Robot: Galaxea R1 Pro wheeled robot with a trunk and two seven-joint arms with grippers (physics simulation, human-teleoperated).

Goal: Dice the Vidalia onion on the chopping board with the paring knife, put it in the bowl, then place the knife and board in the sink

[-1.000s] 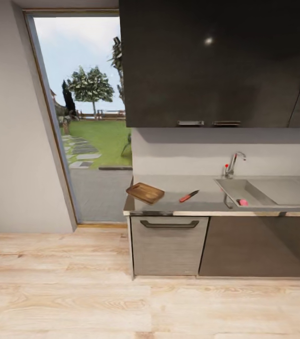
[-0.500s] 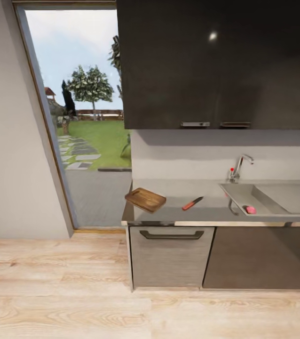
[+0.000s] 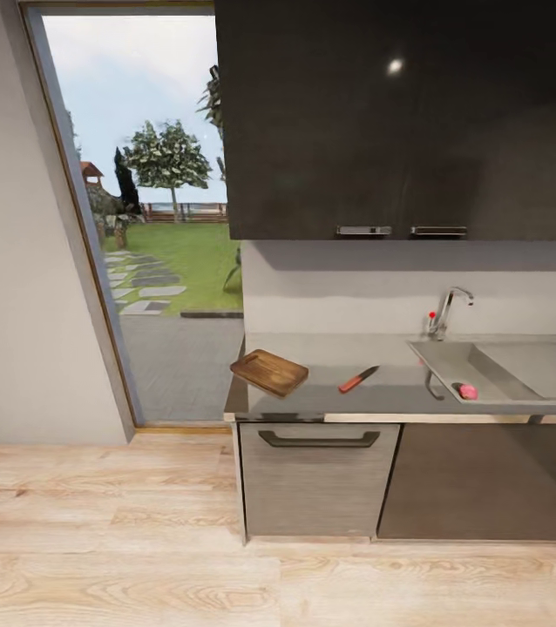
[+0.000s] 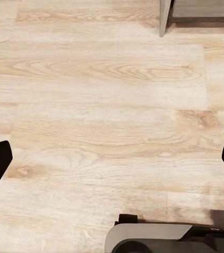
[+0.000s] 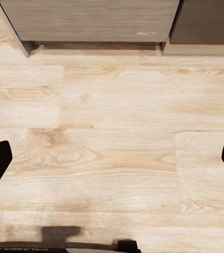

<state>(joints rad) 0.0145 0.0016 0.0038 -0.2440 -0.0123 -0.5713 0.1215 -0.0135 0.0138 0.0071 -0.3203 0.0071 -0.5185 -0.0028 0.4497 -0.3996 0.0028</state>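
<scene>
Inside the sink (image 3: pixel 487 370) lies the Vidalia onion (image 3: pixel 467 392).

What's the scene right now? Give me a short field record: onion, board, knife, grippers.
onion: Vidalia onion in the sink, near its front left corner
board: chopping board at the countertop left end, nothing on it
knife: paring knife flat on the countertop, between board and sink
grippers: left gripper and right gripper both open, empty, over the wooden floor
</scene>
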